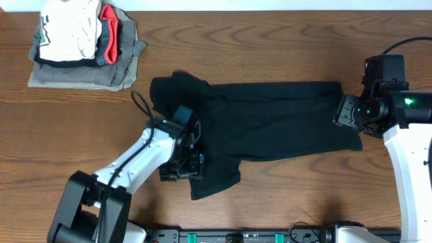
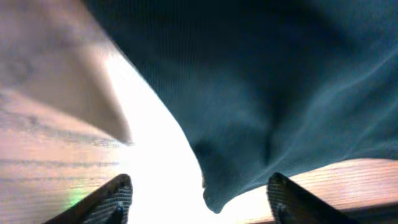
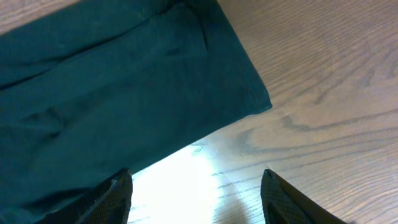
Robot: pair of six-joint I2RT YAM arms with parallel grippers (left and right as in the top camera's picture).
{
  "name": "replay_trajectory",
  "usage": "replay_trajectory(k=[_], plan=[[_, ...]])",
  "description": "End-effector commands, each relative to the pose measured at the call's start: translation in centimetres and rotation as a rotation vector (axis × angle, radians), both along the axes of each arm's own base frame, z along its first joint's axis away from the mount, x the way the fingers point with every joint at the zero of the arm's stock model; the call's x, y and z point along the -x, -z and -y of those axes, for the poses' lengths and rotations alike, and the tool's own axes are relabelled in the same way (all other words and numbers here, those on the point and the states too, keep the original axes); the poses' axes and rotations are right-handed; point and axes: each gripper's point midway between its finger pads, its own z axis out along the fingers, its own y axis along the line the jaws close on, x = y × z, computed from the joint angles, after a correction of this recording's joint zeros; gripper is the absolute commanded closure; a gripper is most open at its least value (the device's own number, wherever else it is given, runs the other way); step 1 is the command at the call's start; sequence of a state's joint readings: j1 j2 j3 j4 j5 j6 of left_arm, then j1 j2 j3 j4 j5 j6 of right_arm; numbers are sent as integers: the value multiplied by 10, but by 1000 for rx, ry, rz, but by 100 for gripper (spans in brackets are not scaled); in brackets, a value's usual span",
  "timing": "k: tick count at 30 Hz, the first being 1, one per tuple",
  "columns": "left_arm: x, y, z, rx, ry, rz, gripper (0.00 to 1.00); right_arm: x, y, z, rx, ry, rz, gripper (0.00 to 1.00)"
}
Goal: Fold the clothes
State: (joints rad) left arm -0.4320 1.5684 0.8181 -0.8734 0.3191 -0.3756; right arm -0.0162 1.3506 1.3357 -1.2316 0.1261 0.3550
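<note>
The black shirt (image 1: 270,118) lies in the middle of the worktop (image 1: 270,40), long and bunched, with one flap sticking out toward the front. It may be folded over once the long way, but it is not a neat small square yet, so most of the folding looks left to do. The left fingers (image 2: 109,199) are apart, low at the shirt's left end, with a cloth edge between them. The right fingers (image 3: 112,199) are apart too, over bare wood just beside the shirt's right corner. A pile (image 1: 81,47) of other clothes sits at the back left.
</note>
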Motion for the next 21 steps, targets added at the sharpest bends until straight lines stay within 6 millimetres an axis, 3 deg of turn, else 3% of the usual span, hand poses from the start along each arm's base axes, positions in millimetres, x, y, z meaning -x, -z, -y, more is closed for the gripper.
replay_trajectory(k=[1,10,21], plan=[[12,4,1,25,-15,-33,36,-1,-1,-3,2,-24,5,36],[32,22,11,88,-11,-57,51,-2,-1,-3,1,-20,10,36],[47,18,35,177,45,-93,81,-7,-3,-3,1,-20,31,36]])
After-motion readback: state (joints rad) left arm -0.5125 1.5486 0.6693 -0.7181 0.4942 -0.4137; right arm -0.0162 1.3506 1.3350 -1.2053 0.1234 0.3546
